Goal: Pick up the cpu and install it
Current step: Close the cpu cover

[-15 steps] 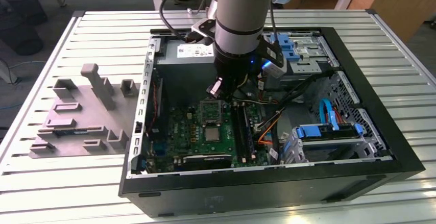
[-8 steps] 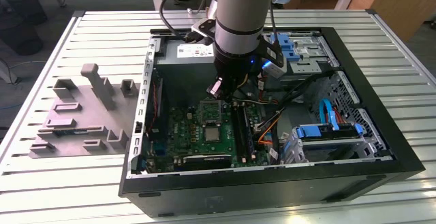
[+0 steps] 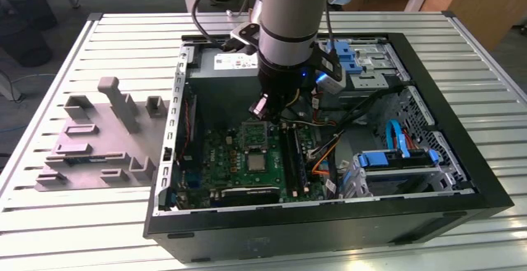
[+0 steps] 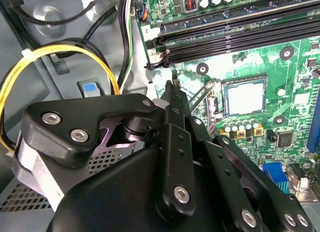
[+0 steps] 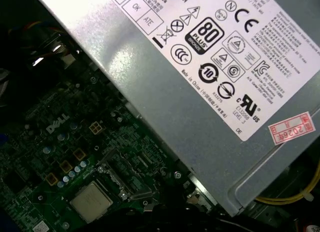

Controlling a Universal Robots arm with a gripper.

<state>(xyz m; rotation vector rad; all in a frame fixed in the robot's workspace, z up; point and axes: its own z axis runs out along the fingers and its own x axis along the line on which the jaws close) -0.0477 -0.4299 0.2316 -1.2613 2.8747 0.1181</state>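
The cpu (image 3: 257, 160) is a small silvery square lying flat in its socket on the green motherboard (image 3: 222, 160) inside the open computer case. Both wrist views show the cpu (image 4: 244, 96) (image 5: 91, 202) in the socket. The dark metal socket frame (image 3: 257, 133) stands swung open beside it, and it also shows in both wrist views (image 4: 199, 98) (image 5: 125, 178). My gripper (image 3: 270, 115) hangs over the raised frame, a little above the board. In the second wrist view the gripper (image 4: 172, 92) tapers to one narrow tip; it is shut and holds nothing.
A grey power-supply box (image 5: 200, 82) sits along the case's far wall (image 3: 222, 61). Yellow and black cables (image 4: 60, 54) run beside it. Memory slots (image 4: 235, 32) lie past the socket. Blue drive brackets (image 3: 395, 158) are at the exterior view's right. A grey tray (image 3: 99, 141) with posts stands outside the case.
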